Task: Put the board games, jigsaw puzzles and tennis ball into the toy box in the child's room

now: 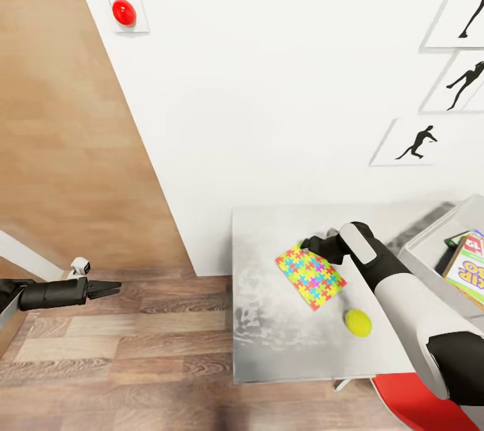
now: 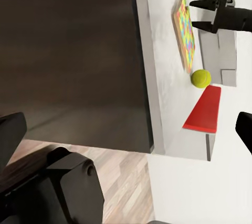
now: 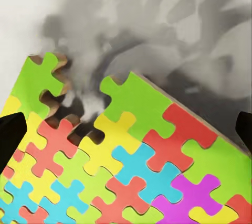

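Right gripper (image 1: 310,243) over the far corner of the jigsaw puzzle (image 1: 310,277), jaws spread.

Its two fingers stand apart at the puzzle's far edge, not closed on it; the puzzle lies flat mid-table (image 1: 269,350), the tennis ball (image 1: 357,323) just beside its near corner. The toy box (image 1: 430,246) sits at the table's right end, holding printed board games (image 1: 467,263). The left gripper (image 1: 107,288) hangs over the wood floor (image 1: 134,350), well apart from the table, jaws wide open.
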Robot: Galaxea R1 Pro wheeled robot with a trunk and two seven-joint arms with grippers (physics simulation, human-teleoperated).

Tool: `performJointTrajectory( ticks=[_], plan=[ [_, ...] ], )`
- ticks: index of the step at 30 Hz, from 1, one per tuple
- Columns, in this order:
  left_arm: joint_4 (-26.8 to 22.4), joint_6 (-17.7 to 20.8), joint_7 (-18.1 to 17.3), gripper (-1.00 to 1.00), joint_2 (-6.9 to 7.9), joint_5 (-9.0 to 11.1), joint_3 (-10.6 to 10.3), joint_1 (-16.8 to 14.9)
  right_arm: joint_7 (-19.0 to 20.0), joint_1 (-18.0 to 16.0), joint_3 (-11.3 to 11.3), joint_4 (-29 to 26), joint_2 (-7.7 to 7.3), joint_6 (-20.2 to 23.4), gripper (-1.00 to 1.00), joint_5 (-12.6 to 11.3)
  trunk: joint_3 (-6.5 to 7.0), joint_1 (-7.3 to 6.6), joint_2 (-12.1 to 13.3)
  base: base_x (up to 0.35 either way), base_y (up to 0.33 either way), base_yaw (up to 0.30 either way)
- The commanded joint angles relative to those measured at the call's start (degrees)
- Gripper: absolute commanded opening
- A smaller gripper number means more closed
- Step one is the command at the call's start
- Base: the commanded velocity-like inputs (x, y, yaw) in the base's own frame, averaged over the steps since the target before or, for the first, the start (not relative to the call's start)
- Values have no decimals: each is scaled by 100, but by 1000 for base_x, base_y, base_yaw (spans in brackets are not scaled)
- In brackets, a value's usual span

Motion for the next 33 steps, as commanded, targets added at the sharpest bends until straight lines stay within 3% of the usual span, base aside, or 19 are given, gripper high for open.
performJointTrajectory(
  ticks=[1,33],
  plan=[
    [0,62,-20,100,6,29,-41,-6,-54,-5,34,-7,-8,3,100,-60,-10,3,-11,0,54,0],
    [0,64,-23,100,15,27,-41,-5,-56,-5,34,-14,-1,3,100,-68,-10,3,-11,-96,143,0]
  ],
)
